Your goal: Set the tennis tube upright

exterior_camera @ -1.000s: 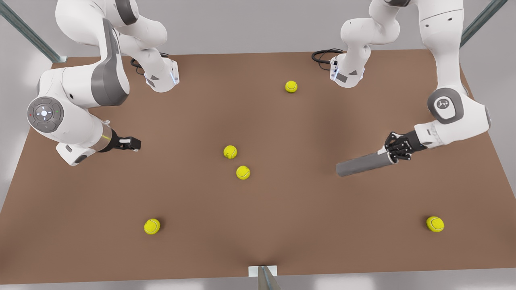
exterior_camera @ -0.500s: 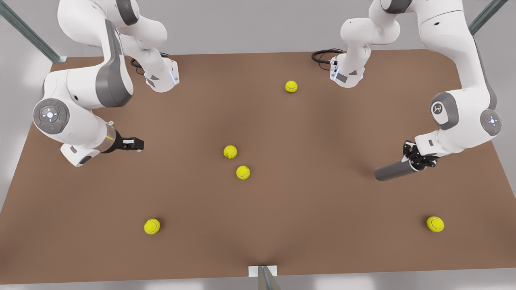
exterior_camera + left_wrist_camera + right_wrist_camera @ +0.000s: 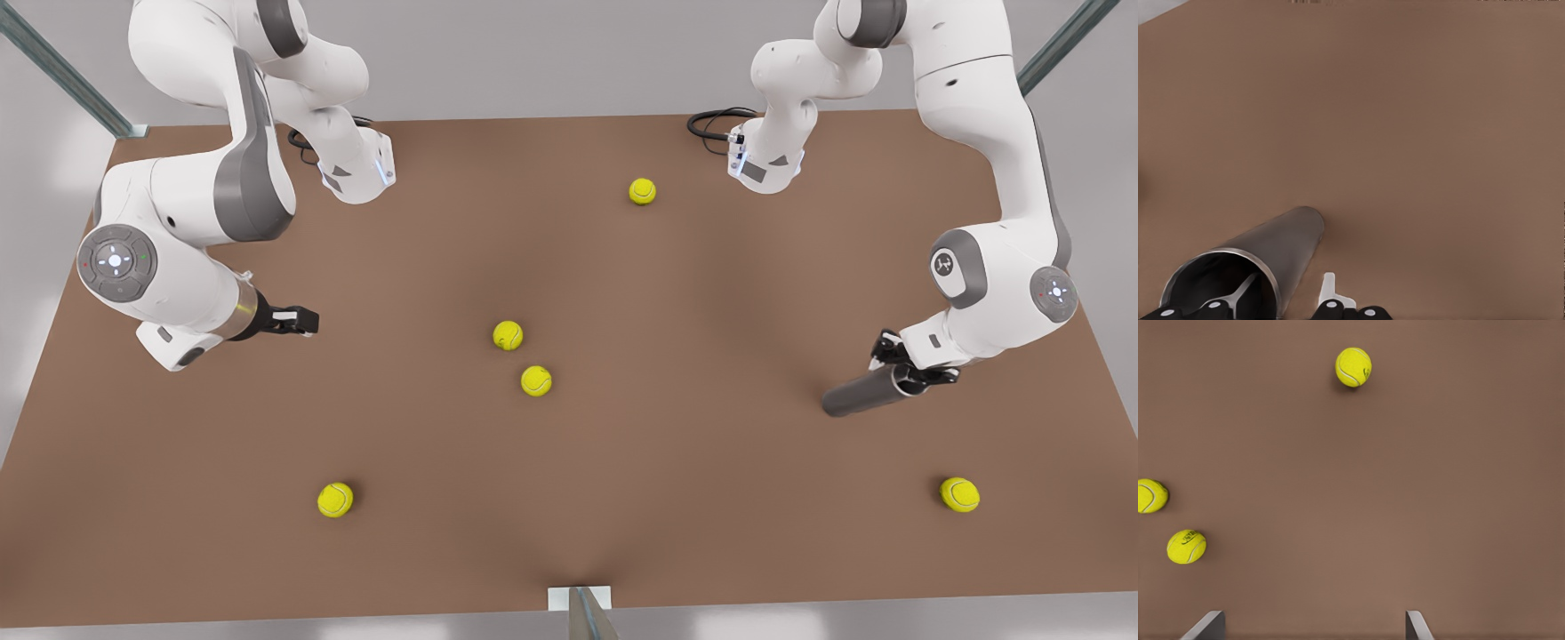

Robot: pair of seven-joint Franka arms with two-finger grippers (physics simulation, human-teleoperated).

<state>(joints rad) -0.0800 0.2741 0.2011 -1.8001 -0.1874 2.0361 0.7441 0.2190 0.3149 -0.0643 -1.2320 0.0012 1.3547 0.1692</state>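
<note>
I am looking down on a wide brown table (image 3: 569, 498) that is taking up most of the front view, its surface matte and evenly lit, with a darker soft patch lying across the middle. Pale grey wall (image 3: 533, 53) is running behind its far edge. Grey metal struts (image 3: 62, 71) are slanting in at both upper corners, and another short strut (image 3: 589, 618) is poking up at the near edge on a small white bracket.
</note>
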